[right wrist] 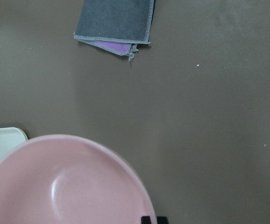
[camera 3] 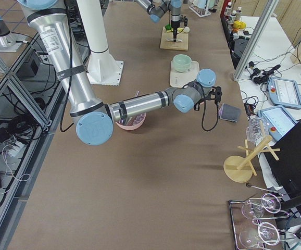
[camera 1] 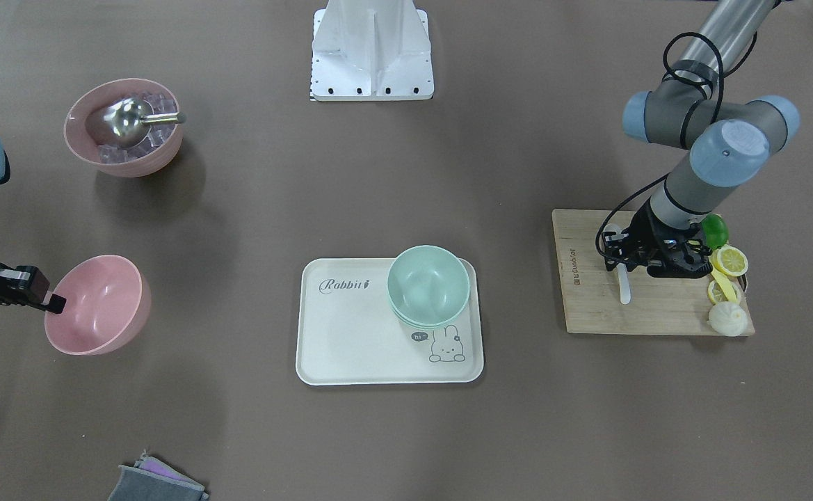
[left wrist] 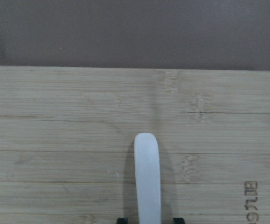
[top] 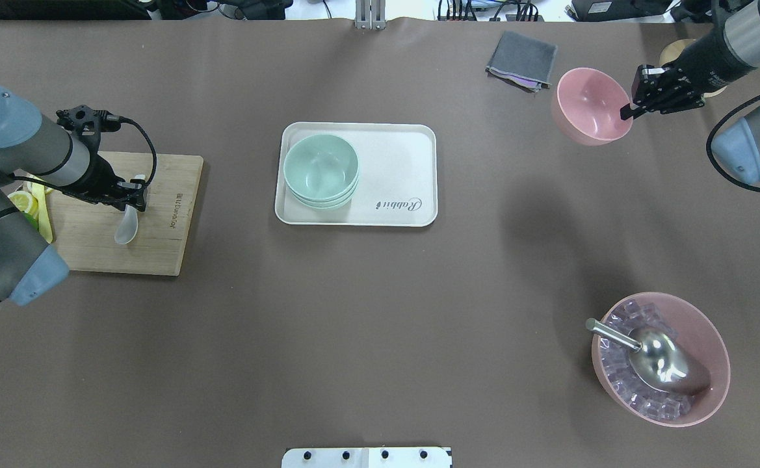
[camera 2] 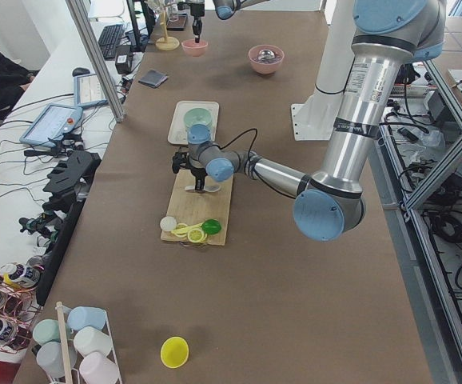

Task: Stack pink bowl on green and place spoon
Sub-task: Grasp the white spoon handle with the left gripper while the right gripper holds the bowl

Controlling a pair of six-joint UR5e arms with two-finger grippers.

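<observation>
Ice (top: 615,364), scoop (top: 659,365) in larger pink bowl (top: 711,331) — green bowls (top: 321,162) on tray (top: 399,162)

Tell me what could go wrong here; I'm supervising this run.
The right gripper pinches the pink bowl at one rim spot; it may swing or slip in transit.
The green bowls sit in a corner of the tray; an off-centre drop could land askew.
The spoon lies flat on the board; the left gripper could fumble it.

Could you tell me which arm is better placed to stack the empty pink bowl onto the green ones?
Right: the right gripper sits at the pink bowl's rim; the left gripper is far off, at the spoon on the cutting board.
</observation>
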